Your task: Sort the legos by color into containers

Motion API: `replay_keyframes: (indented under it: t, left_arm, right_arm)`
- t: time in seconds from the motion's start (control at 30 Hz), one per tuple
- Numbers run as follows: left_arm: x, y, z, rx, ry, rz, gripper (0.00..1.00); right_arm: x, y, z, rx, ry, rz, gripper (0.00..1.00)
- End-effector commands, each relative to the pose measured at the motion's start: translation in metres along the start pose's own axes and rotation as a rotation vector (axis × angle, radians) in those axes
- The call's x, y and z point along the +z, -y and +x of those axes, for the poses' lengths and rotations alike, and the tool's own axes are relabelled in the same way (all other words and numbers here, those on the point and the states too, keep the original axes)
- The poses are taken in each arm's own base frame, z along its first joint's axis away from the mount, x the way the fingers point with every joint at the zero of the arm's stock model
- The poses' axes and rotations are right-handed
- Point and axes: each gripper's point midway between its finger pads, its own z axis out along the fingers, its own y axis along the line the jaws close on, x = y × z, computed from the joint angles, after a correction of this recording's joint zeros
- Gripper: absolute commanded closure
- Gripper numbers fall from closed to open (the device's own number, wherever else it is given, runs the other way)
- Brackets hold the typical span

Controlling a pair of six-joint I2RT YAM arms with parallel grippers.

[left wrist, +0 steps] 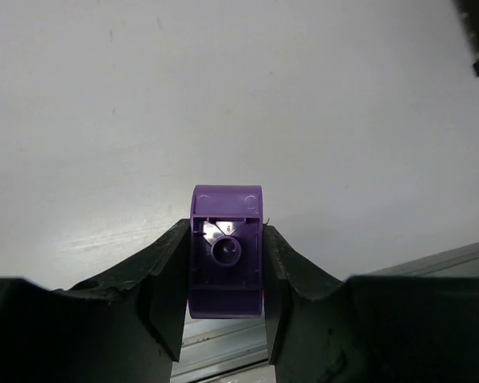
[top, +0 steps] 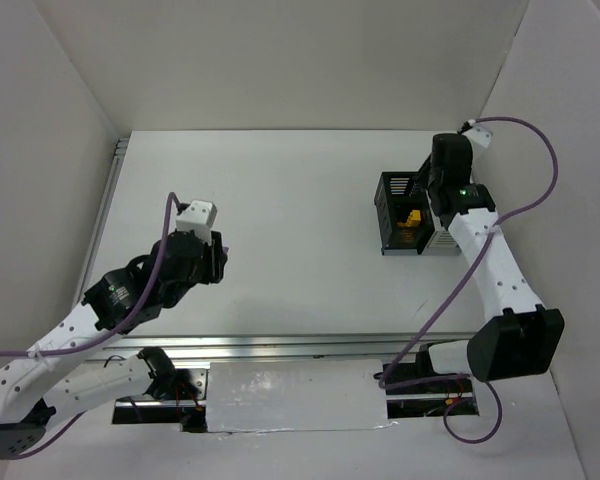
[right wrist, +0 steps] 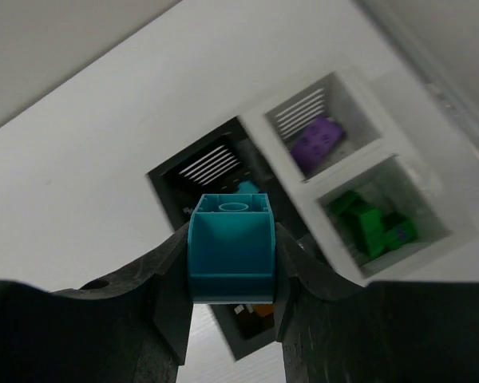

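My left gripper (left wrist: 227, 239) is shut on a purple lego (left wrist: 227, 254), held above bare table at the left (top: 223, 256). Over the containers at the right, my right gripper (right wrist: 231, 239) is shut on a teal lego (right wrist: 231, 251). Below it stands the black container (right wrist: 193, 169), with a teal lego (right wrist: 248, 187) and an orange one (right wrist: 263, 308) inside. Beside that are two white containers: one (right wrist: 347, 92) holds a purple lego (right wrist: 318, 142), the other (right wrist: 431, 239) holds green legos (right wrist: 371, 225). From above, the right gripper (top: 427, 190) hangs at the black container (top: 388, 215), where a yellow-orange lego (top: 412, 219) shows.
White walls close in the table (top: 300, 200) at the back and both sides. A metal rail (top: 310, 345) runs along the near edge by the arm bases. The right arm covers most of the white containers in the top view.
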Motion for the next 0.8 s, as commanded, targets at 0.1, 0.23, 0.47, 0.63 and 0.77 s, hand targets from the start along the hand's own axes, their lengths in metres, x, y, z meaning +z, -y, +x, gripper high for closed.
replay_keyframes:
  t: [0.1,0.23,0.47,0.63,0.77]
  left_arm:
    - [-0.004,-0.032,0.005,-0.046,0.042,-0.141,1.00]
    - [-0.005,-0.047,0.006,-0.060,0.052,-0.221,1.00]
    - [-0.007,-0.054,0.002,-0.085,0.074,-0.239,1.00]
    - [-0.005,-0.056,0.002,-0.083,0.071,-0.250,1.00]
    - [-0.003,-0.058,0.003,-0.081,0.063,-0.264,1.00]
  right_arm:
    - [0.017,0.027,-0.015,-0.021,-0.008,0.112,1.00]
    - [0.022,0.020,-0.015,-0.025,-0.022,0.089,1.00]
    - [0.022,0.007,-0.008,-0.029,-0.052,0.006,1.00]
    - [0.023,0.001,-0.006,-0.040,-0.064,-0.025,1.00]
    - [0.022,-0.002,-0.005,-0.037,-0.064,-0.047,1.00]
